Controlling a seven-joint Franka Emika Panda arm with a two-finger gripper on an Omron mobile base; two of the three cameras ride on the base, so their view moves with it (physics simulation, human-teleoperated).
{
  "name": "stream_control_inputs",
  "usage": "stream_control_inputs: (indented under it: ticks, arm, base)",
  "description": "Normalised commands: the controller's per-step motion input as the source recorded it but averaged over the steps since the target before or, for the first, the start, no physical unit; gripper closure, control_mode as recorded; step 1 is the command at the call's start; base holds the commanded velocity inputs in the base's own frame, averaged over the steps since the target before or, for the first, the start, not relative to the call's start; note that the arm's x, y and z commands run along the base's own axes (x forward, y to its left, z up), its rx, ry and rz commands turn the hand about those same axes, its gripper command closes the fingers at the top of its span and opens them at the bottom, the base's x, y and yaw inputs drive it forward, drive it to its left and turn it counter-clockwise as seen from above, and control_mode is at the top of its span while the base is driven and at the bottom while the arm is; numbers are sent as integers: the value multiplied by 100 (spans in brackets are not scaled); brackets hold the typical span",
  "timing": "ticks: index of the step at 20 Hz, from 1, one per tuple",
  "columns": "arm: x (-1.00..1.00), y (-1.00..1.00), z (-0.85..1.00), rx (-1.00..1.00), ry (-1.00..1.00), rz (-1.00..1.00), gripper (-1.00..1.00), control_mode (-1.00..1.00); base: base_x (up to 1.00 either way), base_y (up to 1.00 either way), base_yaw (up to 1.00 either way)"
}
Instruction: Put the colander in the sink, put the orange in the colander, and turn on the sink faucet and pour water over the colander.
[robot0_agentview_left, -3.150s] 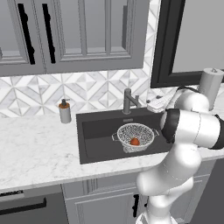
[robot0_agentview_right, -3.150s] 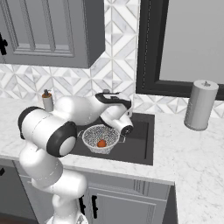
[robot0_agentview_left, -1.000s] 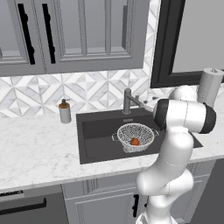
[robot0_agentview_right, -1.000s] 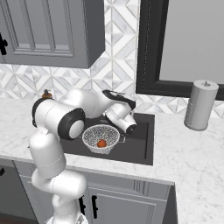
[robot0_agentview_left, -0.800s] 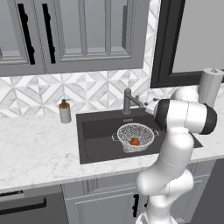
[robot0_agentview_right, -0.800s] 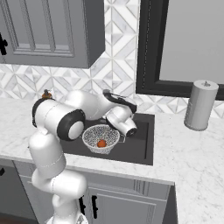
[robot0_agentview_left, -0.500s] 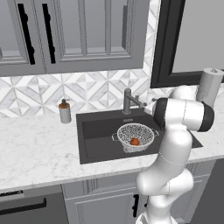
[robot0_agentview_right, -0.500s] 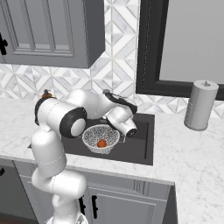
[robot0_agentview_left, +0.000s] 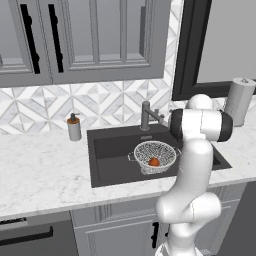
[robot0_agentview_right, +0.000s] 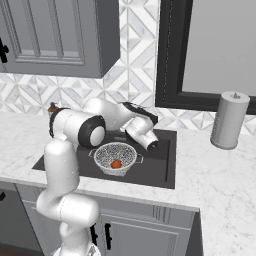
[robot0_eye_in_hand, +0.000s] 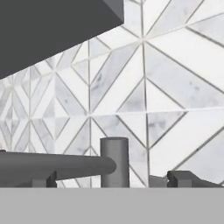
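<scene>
Grey upper cabinets (robot0_agentview_left: 95, 37) with dark handles above a diamond-patterned marble tile backsplash (robot0_agentview_left: 110, 107); a dark-framed window (robot0_agentview_right: 210, 50) to the right of them. White marble countertop (robot0_agentview_left: 40, 170) framing the sink (robot0_agentview_left: 112, 155), a dark rectangular basin. White arm (robot0_agentview_left: 192, 165) rising from the lower right of the left base view, elbow bent over the right side of the basin, forearm reaching toward the back wall. Paper towel roll (robot0_agentview_right: 228, 120) upright on the counter well to the right of the sink. Colander (robot0_agentview_left: 155, 156) sitting inside the basin near its middle, silvery mesh, side handles visible. Sink faucet (robot0_agentview_left: 146, 116) standing at the back edge of the basin, just behind the colander; seen close in the hand view as an upright post (robot0_eye_in_hand: 114, 162) with a horizontal bar running off to the left. Soap dispenser (robot0_agentview_left: 74, 127) on the counter left of the basin, near the backsplash. Gripper (robot0_eye_in_hand: 109, 180) level with the faucet, jaws spread wide, empty, dark fingertips (robot0_eye_in_hand: 186, 178) low at either side of the post. Orange (robot0_agentview_left: 154, 162) resting in the bottom of the colander. No water seen running.
</scene>
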Motion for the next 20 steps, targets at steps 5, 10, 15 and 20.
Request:
stream_control_inputs:
  ticks: [5, 10, 15, 20]
  arm:
    - [34, 0, -16, 0, 0, 2, -100, -100]
    - [59, 0, -12, 0, 0, 0, -100, -100]
    - [57, 0, -8, 0, 0, 0, -100, -100]
    - [48, 5, -21, -1, 0, 0, -100, -100]
  base:
    - [0, 0, 0]
    - [0, 0, 0]
    - [0, 0, 0]
    - [0, 0, 0]
